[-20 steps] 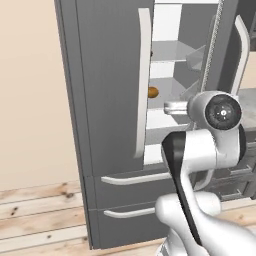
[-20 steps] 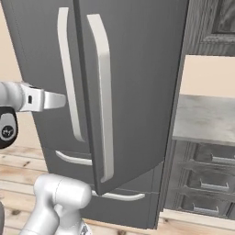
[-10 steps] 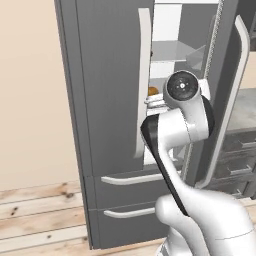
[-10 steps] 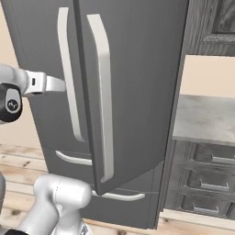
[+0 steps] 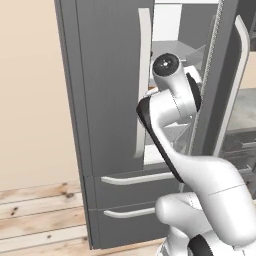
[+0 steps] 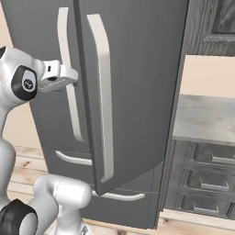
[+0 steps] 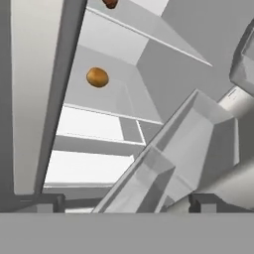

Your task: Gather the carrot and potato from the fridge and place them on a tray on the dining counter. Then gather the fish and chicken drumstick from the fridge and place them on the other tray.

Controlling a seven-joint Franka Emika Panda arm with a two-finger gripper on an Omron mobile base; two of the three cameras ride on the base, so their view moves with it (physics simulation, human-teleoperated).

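Honestly barely started: the tall dark grey fridge [image 5: 110, 100] is open, and the round brown potato [image 7: 97, 77] sits on a white shelf, upper left of the hand view. Tool [image 7: 124, 203] is spread wide and empty at the door gap, so all four items still look left to fetch.

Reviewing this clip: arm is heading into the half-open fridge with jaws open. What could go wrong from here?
1. The gap between the fridge doors is narrow; the arm's elbow may knock the door edge.
2. In the hand view the potato sits far back on its shelf, off-centre from the open gripper, so a straight reach may miss.
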